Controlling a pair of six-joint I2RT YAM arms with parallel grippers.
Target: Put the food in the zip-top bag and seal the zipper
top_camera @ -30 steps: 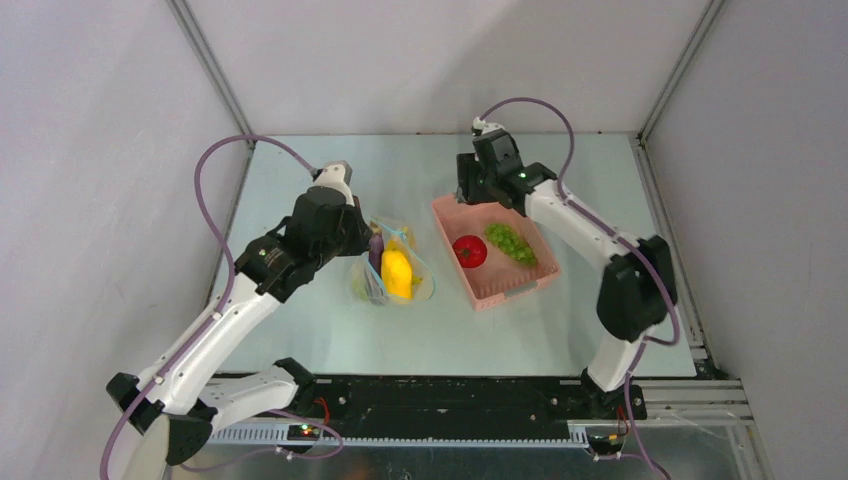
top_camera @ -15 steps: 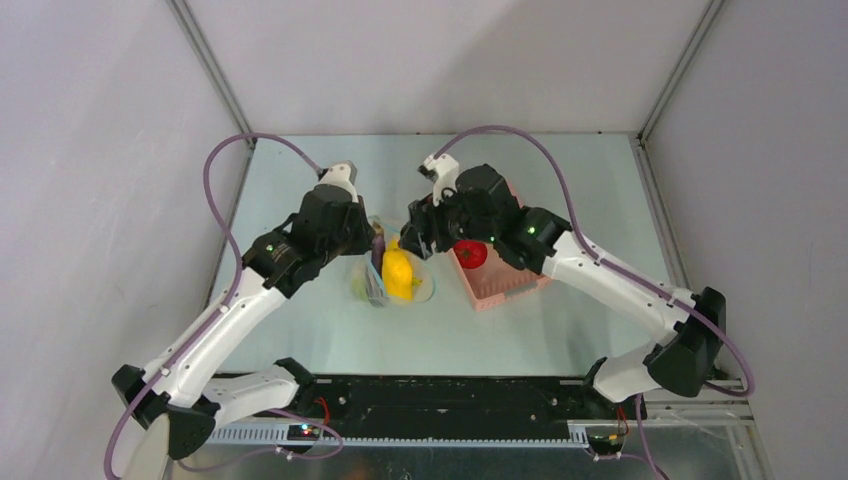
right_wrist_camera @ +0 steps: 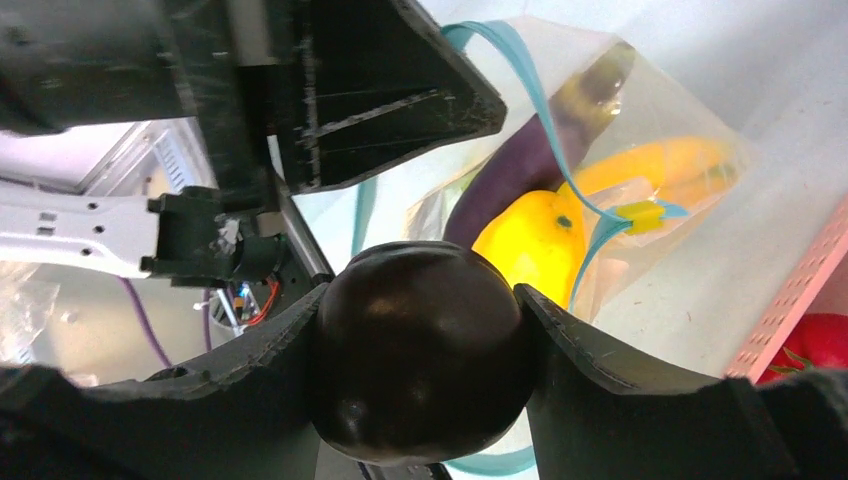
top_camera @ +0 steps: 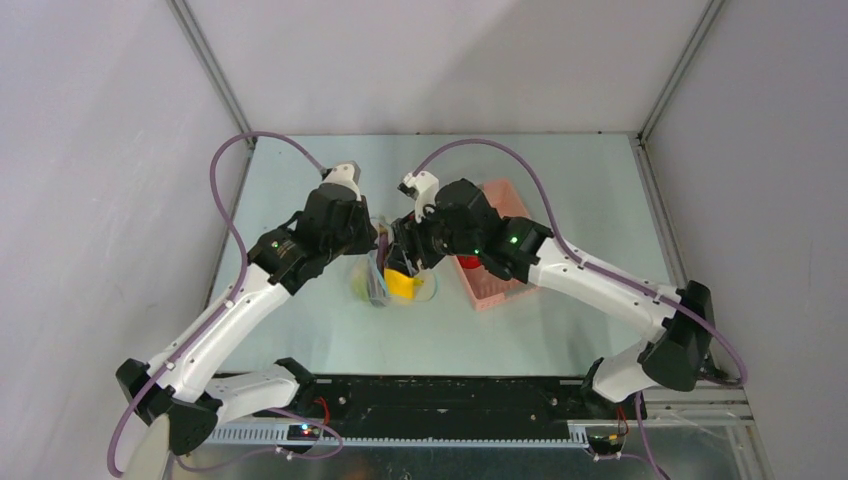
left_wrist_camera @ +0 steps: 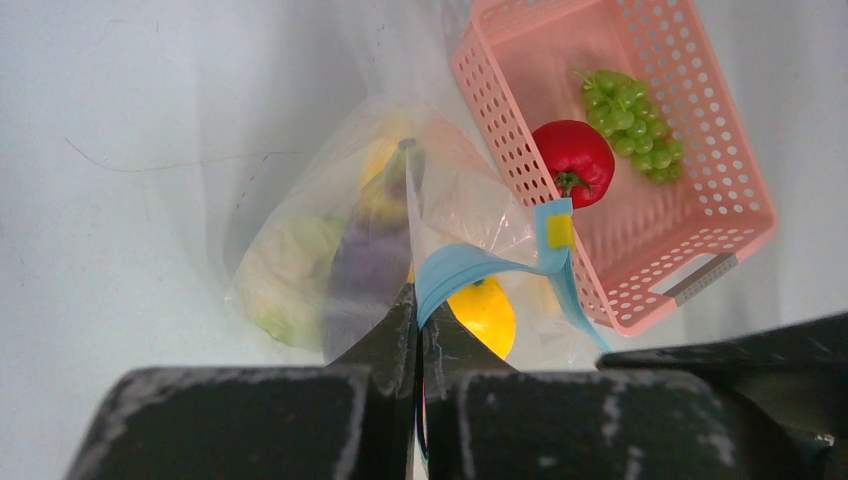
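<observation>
The clear zip-top bag [left_wrist_camera: 300, 270] lies between the arms, its light blue zipper [left_wrist_camera: 480, 262] curled open. Inside it show a yellow piece [left_wrist_camera: 485, 312], a purple eggplant [right_wrist_camera: 515, 170], a pale green cabbage [left_wrist_camera: 285, 265] and a banana [right_wrist_camera: 660, 165]. My left gripper [left_wrist_camera: 417, 330] is shut on the zipper edge and holds the mouth up. My right gripper [right_wrist_camera: 420, 350] is shut on a dark round fruit [right_wrist_camera: 420, 350] just above the bag's mouth, beside the left gripper [top_camera: 380, 240]. A red round fruit [left_wrist_camera: 572, 160] and green grapes [left_wrist_camera: 630, 120] lie in the pink basket.
The pink plastic basket [left_wrist_camera: 500, 130] stands just right of the bag, partly under my right arm [top_camera: 560, 265] in the top view. The grey side walls [top_camera: 100, 200] close in the pale table [top_camera: 330, 330].
My right arm swung left from the basket to over the bag's mouth, carrying the dark round fruit. My left gripper kept its hold on the bag edge.
</observation>
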